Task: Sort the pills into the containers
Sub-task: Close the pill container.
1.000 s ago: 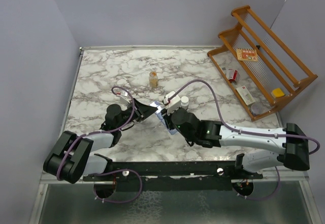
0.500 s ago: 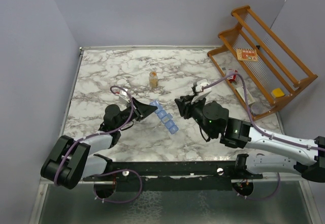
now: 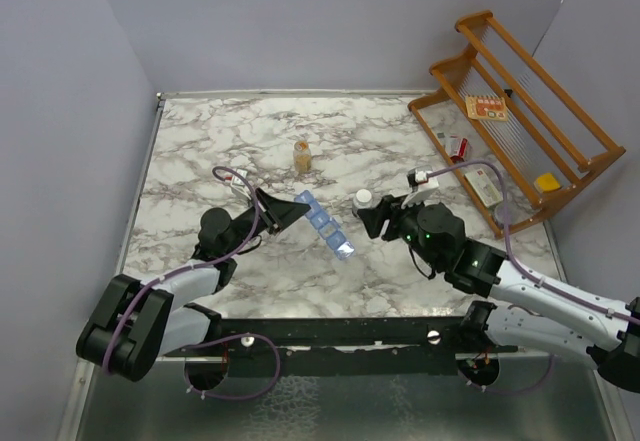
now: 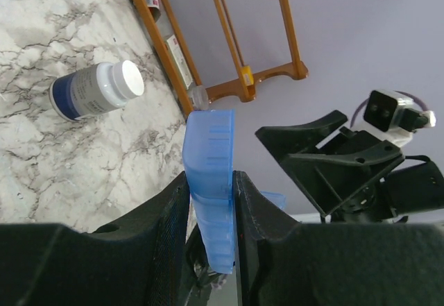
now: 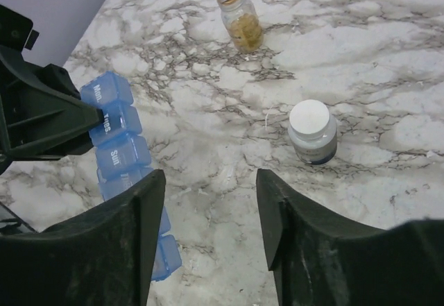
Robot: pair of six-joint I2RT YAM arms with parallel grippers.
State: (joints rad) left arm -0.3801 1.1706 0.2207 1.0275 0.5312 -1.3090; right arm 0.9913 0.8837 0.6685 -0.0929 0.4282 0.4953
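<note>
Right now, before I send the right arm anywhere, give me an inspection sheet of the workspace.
Surface: marble table, white with grey veins.
Job's things: containers, a blue strip clamped at its far end, the rest slanting toward the near edge; loose pills: nothing seen.
Clutter: amber bottle upright at the far middle; white-capped bottle upright, just right of the strip.
Grippers: left gripper shut on the containers; right gripper open and empty, near the white-capped bottle.
Cables: purple cables loop over both wrists.
Surroundings: wooden rack at the right holding small boxes; plain walls.
</note>
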